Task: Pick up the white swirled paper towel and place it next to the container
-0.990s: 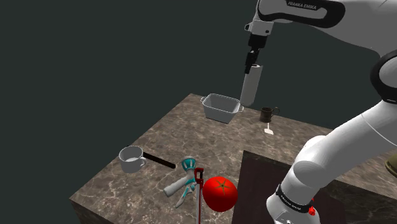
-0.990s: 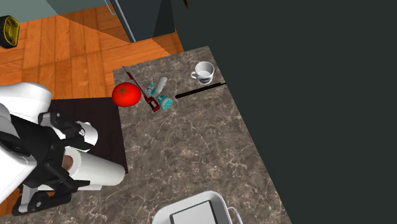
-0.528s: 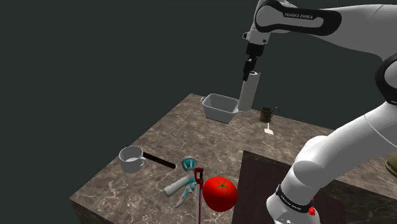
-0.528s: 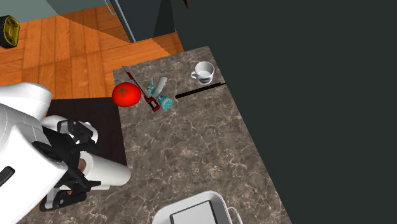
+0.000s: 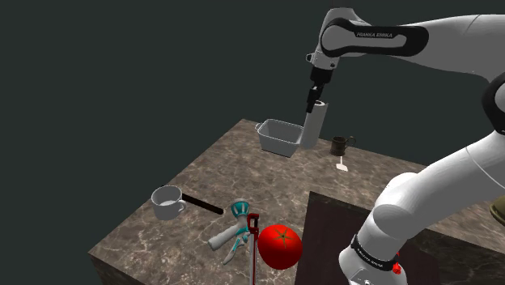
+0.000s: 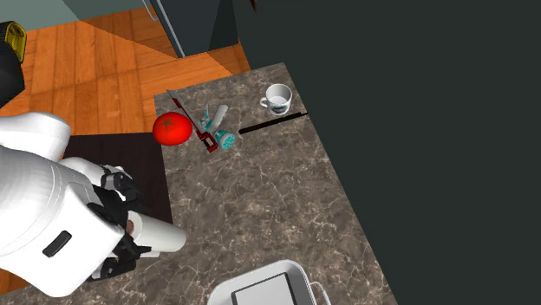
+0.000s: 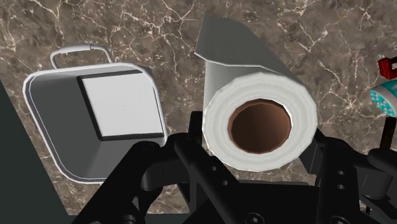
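A white paper towel roll (image 5: 312, 125) with a brown core hangs in the air, and my gripper (image 5: 314, 100) is shut on its upper end. In the shoulder view its lower end sits just beside the right rim of the grey rectangular container (image 5: 280, 136). The wrist view looks down the roll's (image 7: 259, 121) core, with the gripper (image 7: 257, 143) clasping it and the container (image 7: 51, 127) beside it on the marble counter. In the second exterior view the roll (image 6: 159, 236) sticks out from the gripper (image 6: 127, 227), above the counter near the container (image 6: 270, 288).
A dark mug (image 5: 341, 146) and a small white object (image 5: 343, 167) lie to the container's right. Near the counter's front edge are a white mug (image 5: 167, 202), a teal and white tool (image 5: 234, 227), a red-handled tool (image 5: 252, 239) and a red tomato (image 5: 280, 245). A dark mat (image 5: 332, 235) covers the stand's side.
The arm has carried the roll toward the shoulder view's left and a little lower, closer to the container. The grip has stayed shut on it.
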Controlling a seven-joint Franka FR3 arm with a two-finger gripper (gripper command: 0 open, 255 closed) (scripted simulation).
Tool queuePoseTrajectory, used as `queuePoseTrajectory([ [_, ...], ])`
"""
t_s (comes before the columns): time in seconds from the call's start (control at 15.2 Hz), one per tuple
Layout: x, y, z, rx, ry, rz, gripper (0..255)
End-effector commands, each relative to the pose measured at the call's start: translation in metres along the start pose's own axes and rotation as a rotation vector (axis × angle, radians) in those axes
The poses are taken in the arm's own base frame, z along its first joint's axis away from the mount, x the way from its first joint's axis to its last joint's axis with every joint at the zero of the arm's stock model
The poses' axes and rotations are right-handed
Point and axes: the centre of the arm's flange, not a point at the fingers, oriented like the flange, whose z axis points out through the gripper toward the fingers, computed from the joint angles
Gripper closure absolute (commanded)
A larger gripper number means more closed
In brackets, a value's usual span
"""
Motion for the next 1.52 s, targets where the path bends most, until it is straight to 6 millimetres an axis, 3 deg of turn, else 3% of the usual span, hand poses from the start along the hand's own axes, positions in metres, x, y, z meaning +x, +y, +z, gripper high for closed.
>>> queuePoseTrajectory([
  [0.0,-0.001,0.0,0.011,0.0,0.0,0.0,255],
  [1.45,-0.004,-0.006,0.127,0.0,0.0,0.0,255],
])
